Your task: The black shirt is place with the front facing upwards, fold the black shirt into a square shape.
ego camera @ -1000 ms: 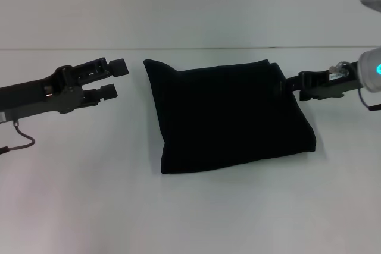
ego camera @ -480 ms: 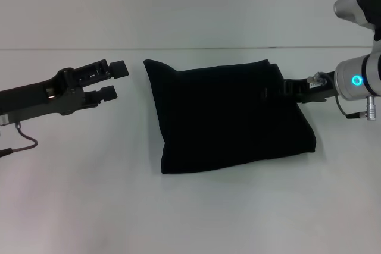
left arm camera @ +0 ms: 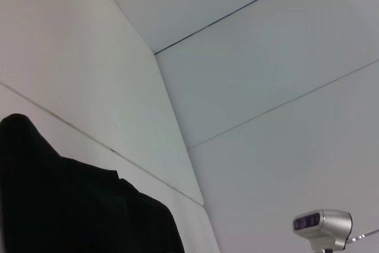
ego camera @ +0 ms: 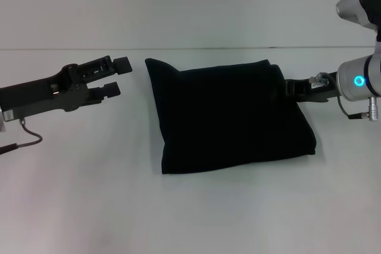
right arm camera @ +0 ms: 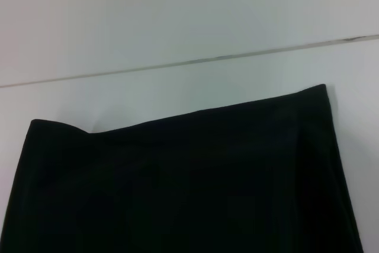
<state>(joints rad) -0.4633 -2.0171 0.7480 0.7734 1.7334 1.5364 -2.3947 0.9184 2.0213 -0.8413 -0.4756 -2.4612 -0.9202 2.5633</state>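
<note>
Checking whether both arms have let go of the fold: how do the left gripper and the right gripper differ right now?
The left gripper hangs apart from the black shirt, off its left edge; the right gripper sits against the shirt's right edge. The left gripper's fingers are plainly spread and empty; the right gripper's fingers cannot be made out against the cloth. Both point inward, toward the shirt.

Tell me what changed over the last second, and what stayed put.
The left gripper crept slightly toward the black shirt and tilted up a little; its fingers are open, clear of the cloth. The right arm shifted slightly inward and down, bringing its silver joint further into view beside the right gripper, which stayed at the shirt's right edge. The folded shirt kept its shape and place on the table. The right gripper was closing on the shirt's edge; nothing was released.
</note>
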